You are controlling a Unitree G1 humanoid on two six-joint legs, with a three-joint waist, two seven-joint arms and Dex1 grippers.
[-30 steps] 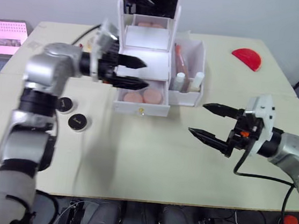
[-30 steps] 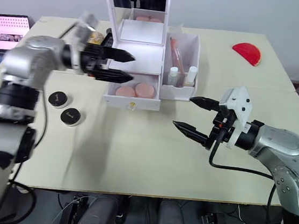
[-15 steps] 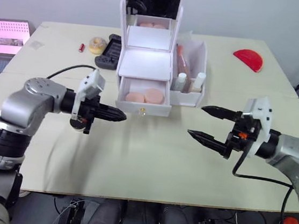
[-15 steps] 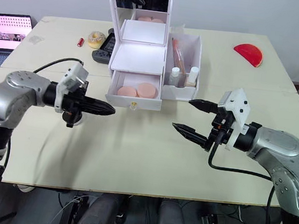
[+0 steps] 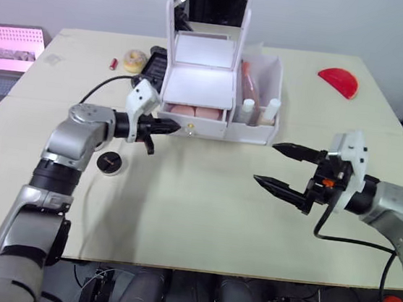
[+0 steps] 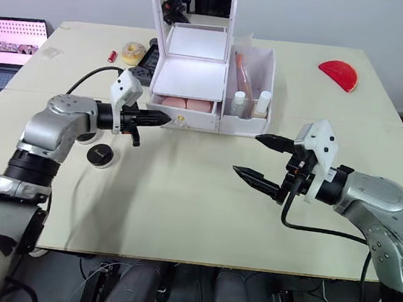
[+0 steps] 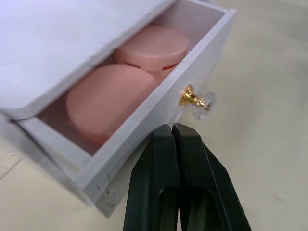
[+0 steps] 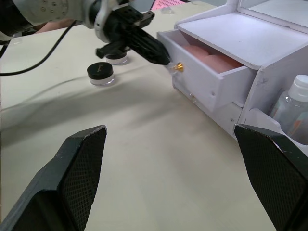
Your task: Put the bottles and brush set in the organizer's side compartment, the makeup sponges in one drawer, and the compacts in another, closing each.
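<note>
The left pincer [image 7: 172, 129], fingers pressed together and holding nothing, touched the half-open drawer [image 7: 144, 120] front beside its gold knob [image 7: 196, 98]; two pink sponges [image 7: 108, 96] lay inside. The right pincer [image 5: 281, 165] hovered wide open, well apart.

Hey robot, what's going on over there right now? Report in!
Left gripper shut, tips against white drawer front. Drawer part open, round pink makeup sponges inside. Right gripper open, idle. Two black compacts wait on table.
</note>
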